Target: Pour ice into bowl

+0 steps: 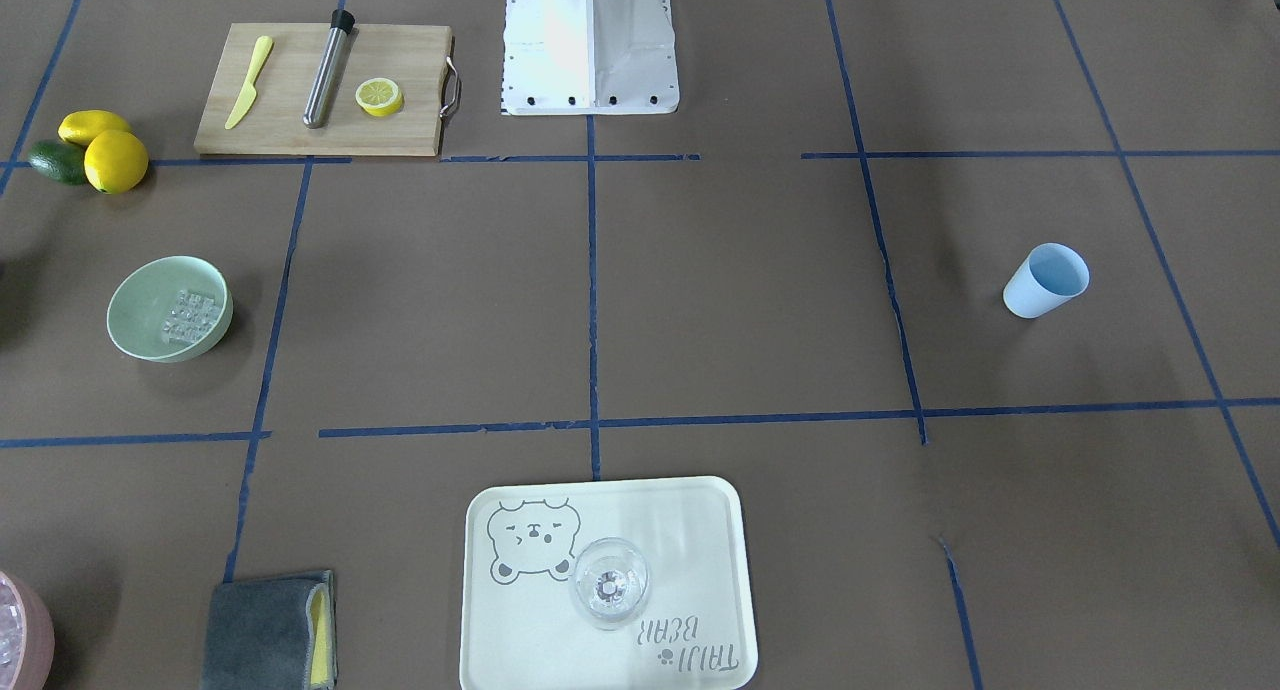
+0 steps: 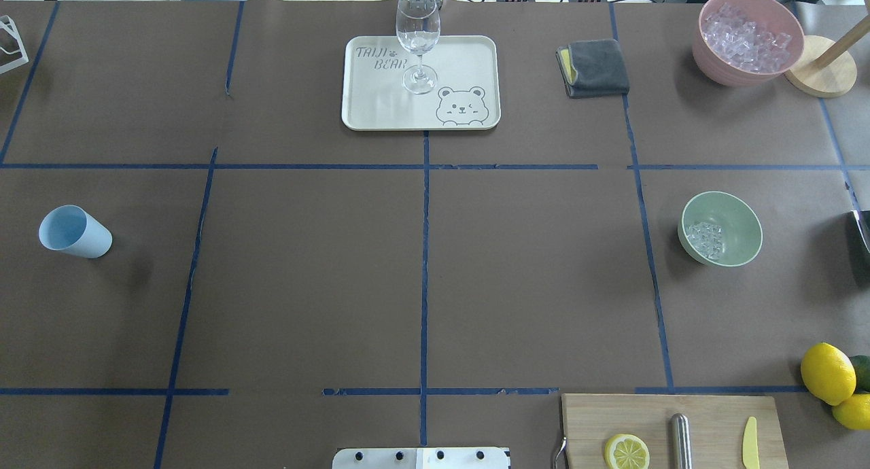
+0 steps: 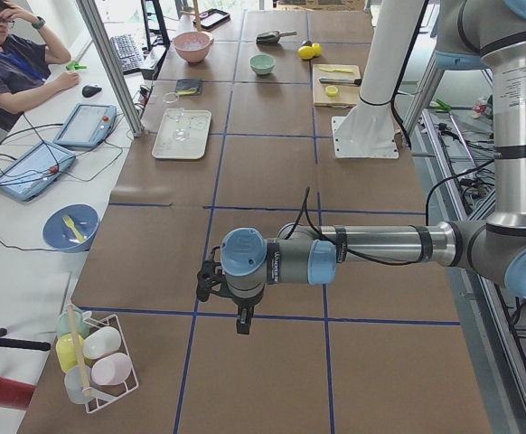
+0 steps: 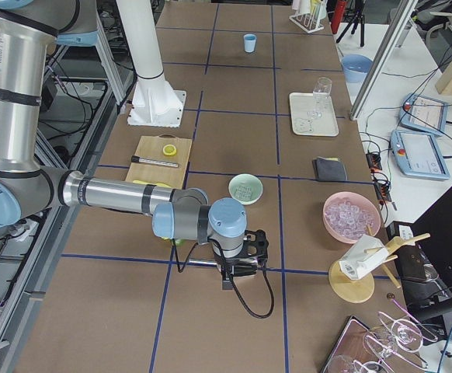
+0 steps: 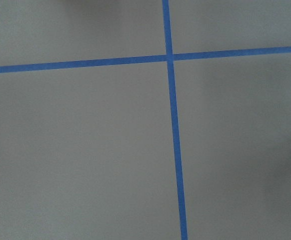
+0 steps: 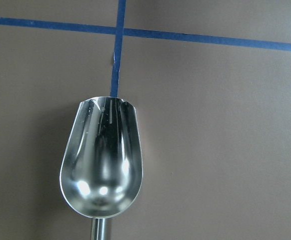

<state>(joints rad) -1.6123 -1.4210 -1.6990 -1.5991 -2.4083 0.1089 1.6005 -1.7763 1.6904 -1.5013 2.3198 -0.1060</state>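
Honestly, the biggest worry is my right arm [image 4: 117, 194]. It's stretched out low and level over the table with the wrist turned down, beside the bowl [image 2: 722, 228] on the table-end side, so a careless swing could clip the rim and shove or tip it. Next is the pink container [image 2: 746, 37], which is piled high and easy to knock cubes out of if I go back for more. Then the scoop [image 6: 101, 165], empty under my wrist camera, since that smooth metal handle could twist. Smallest is the ice [image 2: 705, 240], a little heap already in the bowl and probably slick enough to bounce out if more gets dumped from high up. My left arm [image 3: 380, 244] reaches out level too, tool down over a tape crossing. The right gripper [image 4: 227, 276] is open above the scoop, but I can't tell how wide it or the left gripper [image 3: 242, 324] is.
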